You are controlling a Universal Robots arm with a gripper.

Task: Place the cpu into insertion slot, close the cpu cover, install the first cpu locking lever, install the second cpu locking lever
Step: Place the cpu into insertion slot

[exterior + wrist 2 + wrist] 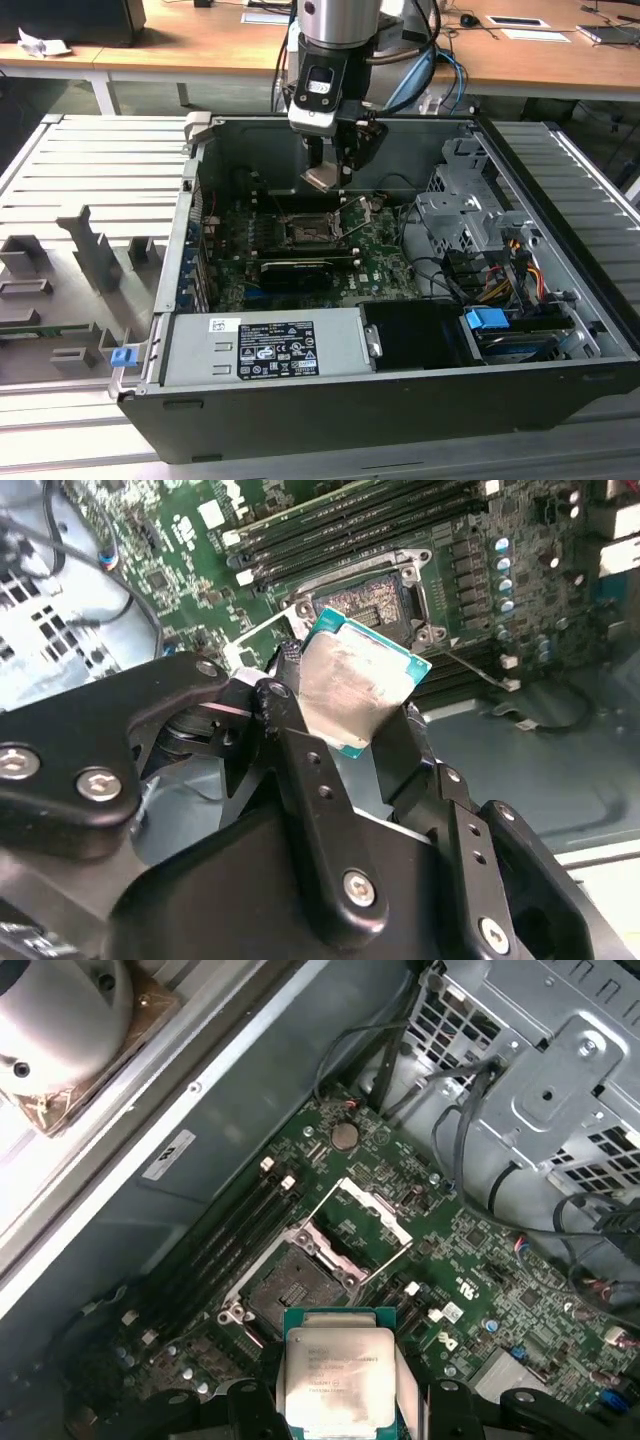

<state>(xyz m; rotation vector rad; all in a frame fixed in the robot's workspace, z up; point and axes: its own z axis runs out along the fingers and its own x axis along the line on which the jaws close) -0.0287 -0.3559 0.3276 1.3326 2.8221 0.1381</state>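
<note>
the cpu [352, 685] hangs in the air above the insertion slot [288, 1292], clear of it and not yet seated, with its dull metal face tilted. the gripper [345, 708] is pinched on it, its fingers [300, 750] bearing on two opposite edges. i judge the chip light, thin and stiff, but fragile: its underside contacts and the socket's pins would not forgive a scrape or a skewed drop, and the smooth edges could slip in a loose pinch. the edges look like the right place to hold, since both faces stay untouched. the cpu cover [380, 1208] stands swung open just beside the slot, leaving the socket bare. around them lies the green circuit board [480, 1250], inside an open computer case [400, 150].
</note>
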